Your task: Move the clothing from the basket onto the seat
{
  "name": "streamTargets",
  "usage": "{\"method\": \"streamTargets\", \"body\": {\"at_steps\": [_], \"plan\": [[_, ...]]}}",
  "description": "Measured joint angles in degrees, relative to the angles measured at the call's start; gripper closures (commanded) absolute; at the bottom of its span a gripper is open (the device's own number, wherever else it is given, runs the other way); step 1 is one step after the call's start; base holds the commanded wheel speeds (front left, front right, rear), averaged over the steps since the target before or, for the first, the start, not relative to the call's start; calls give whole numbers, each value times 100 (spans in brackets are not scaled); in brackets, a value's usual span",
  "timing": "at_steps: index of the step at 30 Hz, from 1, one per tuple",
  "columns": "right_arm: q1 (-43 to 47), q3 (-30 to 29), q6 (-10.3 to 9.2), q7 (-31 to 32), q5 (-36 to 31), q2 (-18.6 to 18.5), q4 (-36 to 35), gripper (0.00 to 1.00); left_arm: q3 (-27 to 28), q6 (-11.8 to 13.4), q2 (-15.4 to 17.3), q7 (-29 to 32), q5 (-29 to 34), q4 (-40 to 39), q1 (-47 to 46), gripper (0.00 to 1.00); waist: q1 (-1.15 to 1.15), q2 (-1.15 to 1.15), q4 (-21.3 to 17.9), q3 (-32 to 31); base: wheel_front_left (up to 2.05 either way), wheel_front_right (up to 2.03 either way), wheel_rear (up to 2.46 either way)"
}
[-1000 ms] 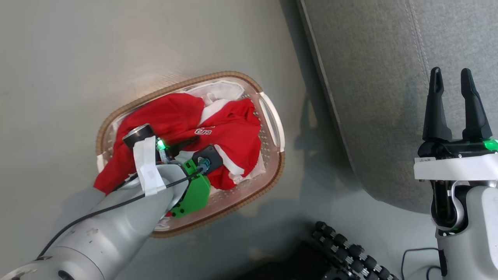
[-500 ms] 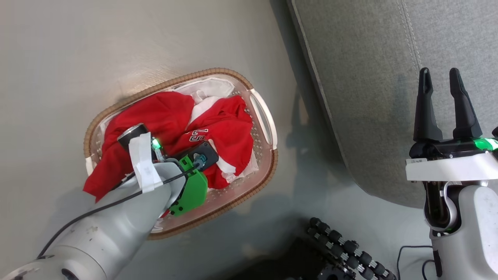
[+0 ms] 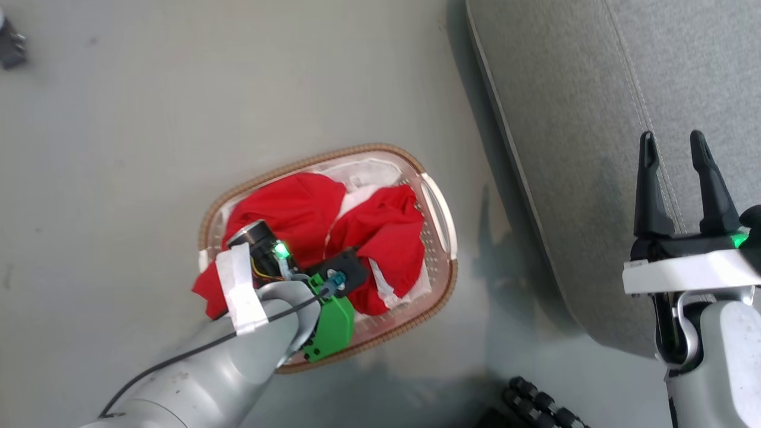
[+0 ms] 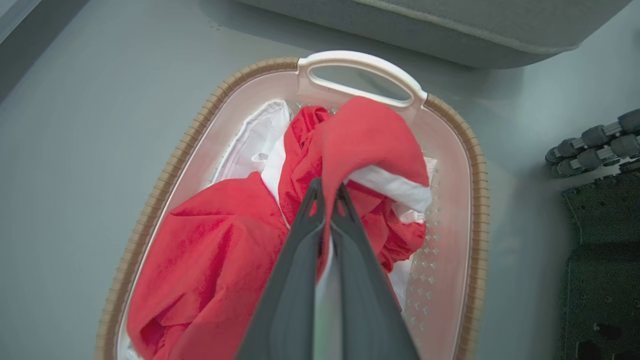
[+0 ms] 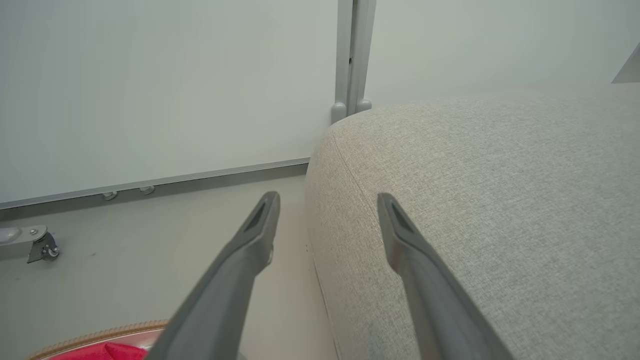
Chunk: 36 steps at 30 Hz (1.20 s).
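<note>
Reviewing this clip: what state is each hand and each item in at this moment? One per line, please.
left hand: shut on a fold of the red clothing, over the laundry basket.
right hand: open, holding nothing, above the sofa edge.
red clothing: bunched in the laundry basket, one fold pinched.
laundry basket: upright on the floor, loaded.
white sheet: lying in the laundry basket, partly under the red clothing.
sofa: no clothing on the part in view.

The clothing, bright red with white trim, lies crumpled in the basket, one corner drooping over the rim and one fold raised. The oval cream perforated basket, brown-rimmed, stands on the floor just beside the grey fabric seat.
</note>
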Motion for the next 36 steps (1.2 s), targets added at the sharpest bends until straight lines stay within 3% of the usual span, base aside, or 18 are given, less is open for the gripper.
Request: {"method": "streamTargets", "body": {"at_steps": [10, 23, 36], "plan": [[532, -49, 0, 0, -534, 2, 213, 0, 200, 114, -14, -81, 123, -861, 120, 100, 0, 0, 478, -1135, 0, 0, 0], [1159, 104, 0, 0, -790, 1, 333, 0, 366, 238, 871, -42, 559, -2301, -306, 100, -1, 0, 990, -2693, 0, 0, 0], [1192, 733, 0, 0, -946, -1, 419, 0, 875, 281, 1847, 606, 646, -3785, -1577, 100, -1, 0, 1295, -3430, 0, 0, 0]]}}
